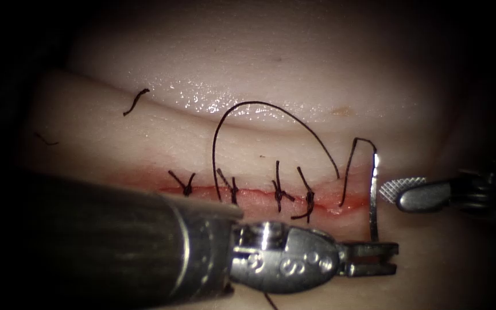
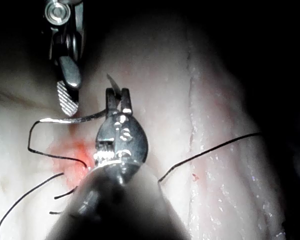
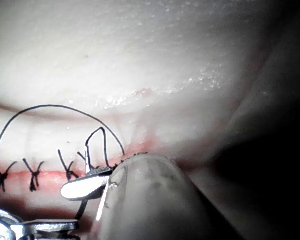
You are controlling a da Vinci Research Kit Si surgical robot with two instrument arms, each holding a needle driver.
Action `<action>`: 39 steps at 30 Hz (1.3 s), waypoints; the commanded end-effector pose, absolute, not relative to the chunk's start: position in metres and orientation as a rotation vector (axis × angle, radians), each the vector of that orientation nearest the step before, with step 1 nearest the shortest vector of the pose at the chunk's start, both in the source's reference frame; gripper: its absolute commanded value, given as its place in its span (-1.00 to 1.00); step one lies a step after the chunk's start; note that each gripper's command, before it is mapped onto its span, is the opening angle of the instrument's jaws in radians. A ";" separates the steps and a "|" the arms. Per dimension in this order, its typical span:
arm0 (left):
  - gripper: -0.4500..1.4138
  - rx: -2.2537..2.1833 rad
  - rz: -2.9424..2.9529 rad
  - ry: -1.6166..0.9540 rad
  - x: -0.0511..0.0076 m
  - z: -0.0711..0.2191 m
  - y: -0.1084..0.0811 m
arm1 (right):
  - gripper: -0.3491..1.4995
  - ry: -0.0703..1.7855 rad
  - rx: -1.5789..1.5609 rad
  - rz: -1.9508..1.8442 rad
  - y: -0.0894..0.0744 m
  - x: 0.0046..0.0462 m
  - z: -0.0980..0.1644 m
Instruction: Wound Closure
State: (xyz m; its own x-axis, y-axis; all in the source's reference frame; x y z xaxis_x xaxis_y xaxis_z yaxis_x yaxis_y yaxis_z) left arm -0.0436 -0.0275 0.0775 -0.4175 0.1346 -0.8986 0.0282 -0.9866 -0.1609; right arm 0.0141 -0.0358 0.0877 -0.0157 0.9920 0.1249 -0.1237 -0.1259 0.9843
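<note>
The left tool (image 1: pixel 381 258) lies low across the endoscope view, its jaws closed on the needle (image 1: pixel 374 201) near one end of its curve. In the left wrist view the same jaws (image 2: pixel 118 102) clamp the needle (image 2: pixel 85 118), with a short pointed bit sticking out past them. From the grip the needle rises as a thin bright steel arc, standing nearly upright just right of the cut's right end, free of the tissue (image 1: pixel 144 143).

The right tool (image 1: pixel 400 189) comes in from the right, close beside the needle's upper half. One ridged jaw face is plain to see, so the jaws stand apart and hold nothing; the right wrist view shows that pale jaw (image 3: pixel 85 187) in front of the needle (image 3: pixel 102 202).

The thread (image 1: pixel 271 109) is dark and fine. It leaves the needle's top end, bends sharply, drops into the tissue at the cut's right end, and swings in a tall loop over the upper side to come down by the second stitch.

The cut (image 1: pixel 259 195) is a thin red horizontal line with red fluid along it, crossed by four knotted dark stitches (image 1: pixel 279 192). Two loose thread ends (image 1: pixel 136 101) lie on the pale, glistening tissue well to the upper left.
</note>
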 end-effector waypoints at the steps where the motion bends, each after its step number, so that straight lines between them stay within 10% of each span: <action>1: -1.00 -1.660 2.581 -0.233 -0.0440 0.078 -0.028 | 0.62 1.041 1.196 1.352 -0.036 0.0157 0.089; 18: -1.00 -1.648 2.594 -0.211 -0.0443 0.077 -0.028 | 0.60 1.014 1.143 1.386 -0.036 0.0169 0.089; 22: -1.00 -1.646 2.594 -0.210 -0.0443 0.077 -0.028 | 0.24 1.020 1.139 1.387 -0.036 0.0173 0.089; 25: -1.00 -1.645 2.594 -0.209 -0.0443 0.077 -0.028 | -1.00 1.013 1.131 1.384 -0.037 0.0173 0.090; 33: -1.00 -1.647 2.598 -0.204 -0.0443 0.078 -0.028 | -1.00 0.976 1.029 1.400 -0.037 0.0169 0.090; 36: 0.03 -1.632 2.575 -0.230 -0.0442 0.078 -0.028 | -1.00 0.993 0.990 1.374 -0.037 0.0162 0.091; 39: 0.57 -1.587 2.469 -0.297 -0.0438 0.077 -0.028 | -1.00 1.092 0.898 1.290 -0.036 0.0155 0.091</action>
